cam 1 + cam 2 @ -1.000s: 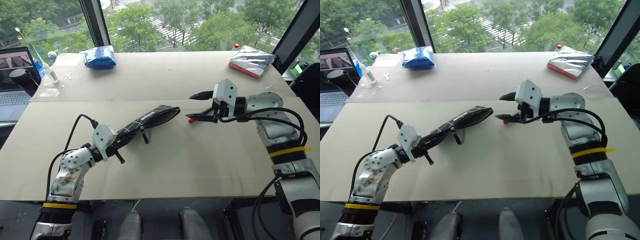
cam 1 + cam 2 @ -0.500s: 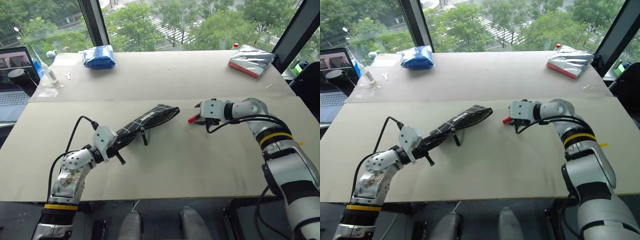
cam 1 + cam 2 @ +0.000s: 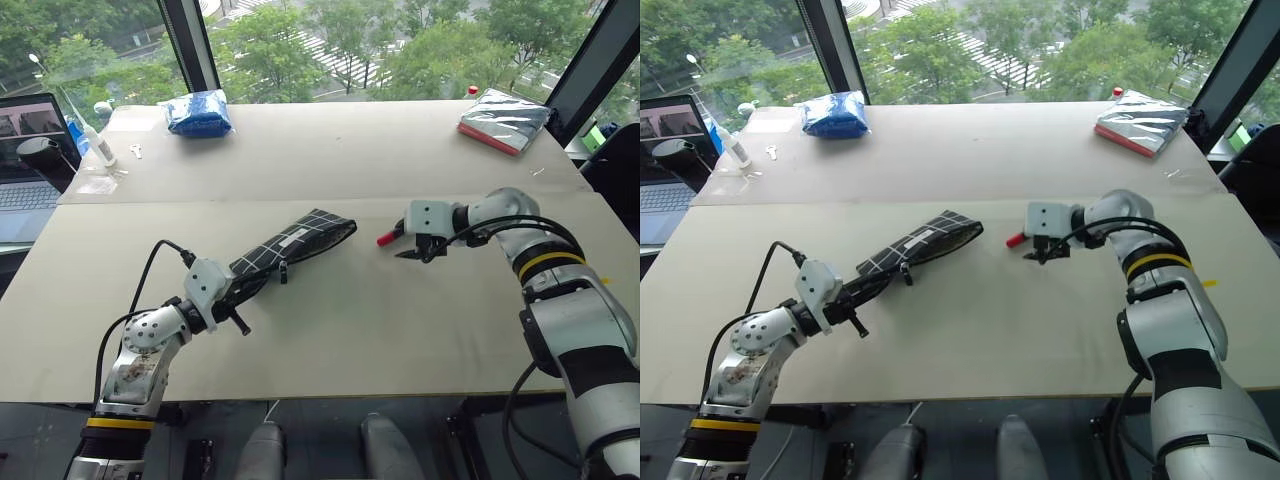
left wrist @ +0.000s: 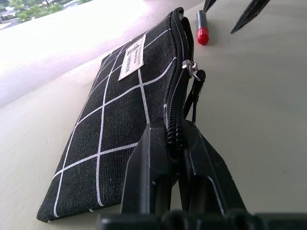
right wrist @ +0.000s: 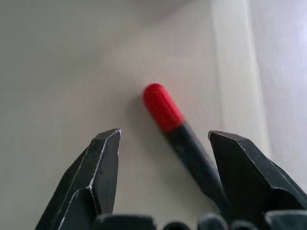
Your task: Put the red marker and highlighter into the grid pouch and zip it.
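Observation:
The grid pouch, black with white lines and a white label, lies slantwise on the table, its zipper partly open. My left gripper is shut on the pouch's near zipper edge. The red marker lies on the table just past the pouch's far end, red tip toward the pouch. My right gripper is open and tilted down over the marker, one finger on each side of it, apart from it. The highlighter is out of view.
A blue plastic bag lies at the table's far left and a silver packet with a red edge at the far right. A laptop stands off the left edge, and a small white bottle on the table at that edge.
My right gripper has come down and tilted toward the table, and now straddles the marker, still open. The left gripper has kept its grip on the pouch.

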`<state>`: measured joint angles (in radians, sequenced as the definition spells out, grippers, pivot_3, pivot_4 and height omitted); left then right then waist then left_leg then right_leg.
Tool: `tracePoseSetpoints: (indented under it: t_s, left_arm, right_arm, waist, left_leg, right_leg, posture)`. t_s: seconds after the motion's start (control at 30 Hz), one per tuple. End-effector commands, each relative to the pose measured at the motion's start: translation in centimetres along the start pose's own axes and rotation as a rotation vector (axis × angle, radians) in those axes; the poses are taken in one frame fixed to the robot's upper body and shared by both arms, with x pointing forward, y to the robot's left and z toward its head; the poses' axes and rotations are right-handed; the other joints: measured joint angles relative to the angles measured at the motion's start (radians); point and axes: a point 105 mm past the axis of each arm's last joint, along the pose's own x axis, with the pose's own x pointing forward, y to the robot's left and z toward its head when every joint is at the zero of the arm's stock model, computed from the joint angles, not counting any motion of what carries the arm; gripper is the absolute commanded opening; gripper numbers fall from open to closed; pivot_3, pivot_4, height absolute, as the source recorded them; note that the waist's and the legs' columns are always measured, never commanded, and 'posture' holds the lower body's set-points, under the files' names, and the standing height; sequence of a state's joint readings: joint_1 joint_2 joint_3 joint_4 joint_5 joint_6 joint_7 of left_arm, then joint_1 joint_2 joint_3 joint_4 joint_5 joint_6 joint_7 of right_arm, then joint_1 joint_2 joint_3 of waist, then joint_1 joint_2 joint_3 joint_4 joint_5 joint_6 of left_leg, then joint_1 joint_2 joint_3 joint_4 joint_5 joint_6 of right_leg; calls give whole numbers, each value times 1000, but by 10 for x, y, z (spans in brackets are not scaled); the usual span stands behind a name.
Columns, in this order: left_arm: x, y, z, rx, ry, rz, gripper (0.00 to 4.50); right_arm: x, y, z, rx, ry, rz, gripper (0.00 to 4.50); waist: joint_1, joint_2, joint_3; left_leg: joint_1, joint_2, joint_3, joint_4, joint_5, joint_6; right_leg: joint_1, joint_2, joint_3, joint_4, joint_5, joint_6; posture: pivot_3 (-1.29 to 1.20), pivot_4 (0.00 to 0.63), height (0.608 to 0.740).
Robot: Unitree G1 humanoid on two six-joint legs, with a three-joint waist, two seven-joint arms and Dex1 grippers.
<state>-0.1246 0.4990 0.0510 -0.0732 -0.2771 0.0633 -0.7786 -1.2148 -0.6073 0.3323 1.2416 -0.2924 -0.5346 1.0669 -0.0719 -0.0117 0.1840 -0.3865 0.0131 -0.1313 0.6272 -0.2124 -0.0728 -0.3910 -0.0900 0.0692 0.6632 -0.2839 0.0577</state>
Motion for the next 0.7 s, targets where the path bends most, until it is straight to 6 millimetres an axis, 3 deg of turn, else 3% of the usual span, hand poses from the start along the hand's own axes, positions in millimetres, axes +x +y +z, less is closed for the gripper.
tracePoseSetpoints:
  t_s: [0.03,0.3,0.5,0.7]
  left_arm:
    - [-1,1,13,28,-50,6,0]
    - [4,3,17,36,-58,-9,0]
    - [3,0,17,34,-60,-8,0]
    - [1,-2,17,28,-57,-3,0]
  right_arm:
    - [-11,-18,7,-56,1,-81,3272]
    - [4,-14,8,-167,97,-22,3272]
    - [12,-18,13,-159,118,-28,3272]
    - [22,-8,16,-123,127,49,3272]
  waist:
    - [0,0,0]
    - [0,0,0]
    - [-2,0,0]
    - [-1,0,0]
  left_leg:
    - [0,0,0,0,0,0]
    - [0,0,0,0,0,0]
    - [0,0,0,0,0,0]
    - [0,0,0,0,0,0]
  right_leg:
    - [0,0,0,0,0,0]
    - [0,0,0,0,0,0]
    - [0,0,0,0,0,0]
    - [0,0,0,0,0,0]
  posture:
    - [0,150,740]
    - [0,150,740]
    - [0,150,740]
    - [0,150,740]
